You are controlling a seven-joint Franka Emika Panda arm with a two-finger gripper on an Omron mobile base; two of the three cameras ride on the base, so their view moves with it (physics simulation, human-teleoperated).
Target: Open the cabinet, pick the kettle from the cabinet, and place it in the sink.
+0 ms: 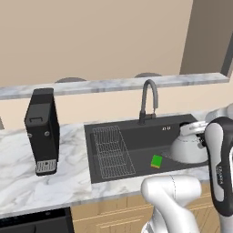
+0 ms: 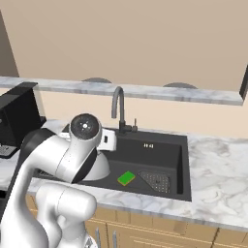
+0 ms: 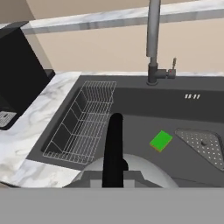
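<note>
Jaws closed on the black top handle of the kettle (image 3: 131, 168), which hangs directly beneath the gripper (image 3: 114, 175). In the hand view the handle's long axis runs 6 to 12 o'clock, toward the faucet (image 3: 153, 39). The kettle sits over the sink (image 1: 132, 136), near its front edge; green sponge (image 3: 161, 141) at 1 o'clock, wire rack (image 3: 83, 122) at 10 o'clock.

A black coffee machine (image 1: 43, 129) stands on the marble counter (image 1: 27, 168); a green sponge (image 1: 156, 161) lies nearby

Silvery domed kettle (image 1: 189, 148), black handle up, apparently held above the dark sink (image 1: 132, 136).
</note>
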